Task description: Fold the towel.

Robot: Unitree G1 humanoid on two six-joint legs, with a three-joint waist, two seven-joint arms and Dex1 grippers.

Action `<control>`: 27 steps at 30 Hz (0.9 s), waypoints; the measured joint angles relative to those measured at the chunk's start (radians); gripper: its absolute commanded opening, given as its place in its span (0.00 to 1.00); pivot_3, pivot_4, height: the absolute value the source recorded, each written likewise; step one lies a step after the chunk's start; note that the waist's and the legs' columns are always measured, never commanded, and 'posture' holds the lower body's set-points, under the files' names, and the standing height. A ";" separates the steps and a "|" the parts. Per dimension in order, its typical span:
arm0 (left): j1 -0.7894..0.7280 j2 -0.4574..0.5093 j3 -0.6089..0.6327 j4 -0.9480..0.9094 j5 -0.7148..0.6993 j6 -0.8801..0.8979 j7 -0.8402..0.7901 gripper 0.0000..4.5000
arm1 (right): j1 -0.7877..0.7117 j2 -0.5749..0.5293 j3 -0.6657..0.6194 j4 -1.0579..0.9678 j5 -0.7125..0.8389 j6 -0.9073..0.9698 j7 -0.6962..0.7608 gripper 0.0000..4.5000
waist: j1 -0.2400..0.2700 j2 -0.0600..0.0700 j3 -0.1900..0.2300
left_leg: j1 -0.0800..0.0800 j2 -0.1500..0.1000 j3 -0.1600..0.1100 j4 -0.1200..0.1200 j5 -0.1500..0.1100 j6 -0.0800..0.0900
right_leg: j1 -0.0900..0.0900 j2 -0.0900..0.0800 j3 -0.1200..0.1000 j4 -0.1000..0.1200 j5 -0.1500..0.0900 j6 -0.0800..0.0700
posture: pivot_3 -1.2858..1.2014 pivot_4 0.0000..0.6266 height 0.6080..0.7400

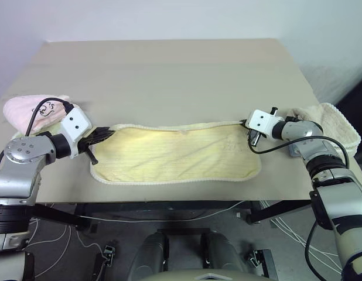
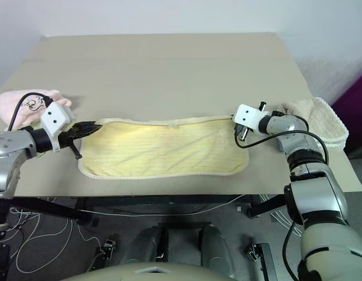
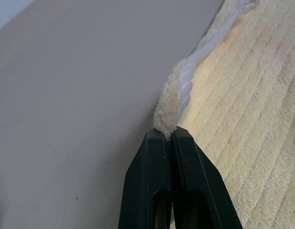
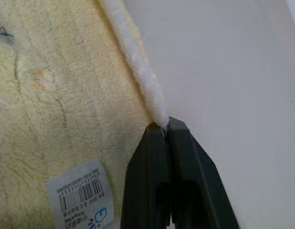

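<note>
White sewn-in label [image 4: 80, 195] is showing on the pale yellow terry-cloth towel with cream-white piped edge [image 1: 175, 153], near its far right corner: barcode with tiny digits under it, small blue and red logo, print too small to read. Pink towel [image 1: 34, 111] at the table's left edge is carrying a dark embroidered mark, not legible.

Yellow towel is lying spread flat, long side running left to right, on the near half of the beige table [image 1: 169, 70]. Left gripper [image 3: 170, 136] is pinching the far left corner, jaws pressed together on the piped edge. Right gripper [image 4: 165, 128] is pinching the far right corner's piping the same way, jaws tight together. Cream folded towel [image 1: 333, 126] is sitting at the table's right edge, just beyond the right arm.
</note>
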 measured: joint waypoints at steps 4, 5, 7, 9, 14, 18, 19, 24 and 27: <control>-0.003 -0.007 0.003 0.007 -0.002 -0.006 0.011 0.00 | -0.002 -0.016 0.002 -0.001 -0.018 -0.012 -0.028 0.00 | 0.000 0.000 0.000 | 0.000 0.000 0.000 0.000 0.000 0.000 | 0.000 0.000 0.000 0.000 0.000 0.000 | 0.52 0.24 1.00; -0.012 -0.018 0.008 0.020 -0.005 -0.007 0.017 0.00 | -0.008 -0.021 0.002 -0.001 -0.018 -0.012 -0.029 0.00 | 0.001 0.000 0.000 | 0.000 0.000 0.000 0.000 0.000 0.000 | 0.000 0.000 0.000 0.000 0.000 0.000 | 0.52 0.24 1.00; -0.045 -0.030 0.012 0.058 -0.009 -0.009 0.033 0.00 | -0.034 -0.030 0.000 -0.002 -0.017 -0.011 -0.029 0.00 | 0.000 0.001 0.000 | 0.000 0.000 0.000 0.000 0.000 0.000 | 0.000 0.000 0.000 0.000 0.000 0.000 | 0.52 0.24 1.00; -0.113 -0.038 0.017 0.117 -0.009 -0.014 0.056 0.00 | -0.087 -0.035 -0.008 -0.002 -0.013 -0.008 -0.027 0.00 | 0.000 0.001 0.001 | 0.000 0.000 0.000 0.000 0.000 0.000 | -0.001 0.000 0.000 0.000 0.000 0.000 | 0.52 0.24 1.00; -0.333 -0.061 0.030 0.310 0.006 -0.068 0.112 0.00 | -0.243 -0.063 -0.035 -0.003 0.004 0.008 -0.028 0.00 | 0.003 0.001 0.001 | -0.001 0.000 0.000 0.000 0.002 -0.004 | -0.001 0.000 0.000 0.000 0.000 0.000 | 0.52 0.24 1.00; -0.500 -0.065 0.032 0.469 0.024 -0.115 0.143 0.00 | -0.355 -0.077 -0.051 -0.002 0.012 0.013 -0.023 0.00 | 0.000 0.000 0.001 | -0.001 -0.001 0.001 0.000 0.003 -0.004 | -0.001 0.000 0.000 0.000 0.000 0.000 | 0.52 0.24 1.00; -0.534 -0.063 0.032 0.495 0.024 -0.127 0.140 0.00 | -0.377 -0.084 -0.060 -0.002 0.023 0.014 -0.009 0.00 | -0.001 0.000 0.001 | -0.001 -0.001 0.001 -0.001 0.003 -0.004 | -0.001 0.000 0.000 0.000 0.000 0.000 | 0.52 0.24 1.00; -0.551 -0.019 0.043 0.504 0.017 -0.159 0.090 0.00 | -0.387 -0.114 -0.100 -0.032 0.090 0.033 0.110 0.00 | -0.002 0.001 0.001 | -0.002 -0.001 0.002 0.000 0.003 -0.004 | -0.003 0.000 0.001 0.003 0.000 0.000 | 0.52 0.24 1.00; -0.473 0.030 0.083 0.432 -0.020 -0.160 0.033 0.00 | -0.328 -0.144 -0.138 -0.164 0.185 0.084 0.250 0.00 | -0.012 0.001 0.001 | -0.003 0.000 0.002 -0.001 0.002 -0.004 | -0.004 0.000 0.001 0.003 0.000 0.000 | 0.52 0.24 1.00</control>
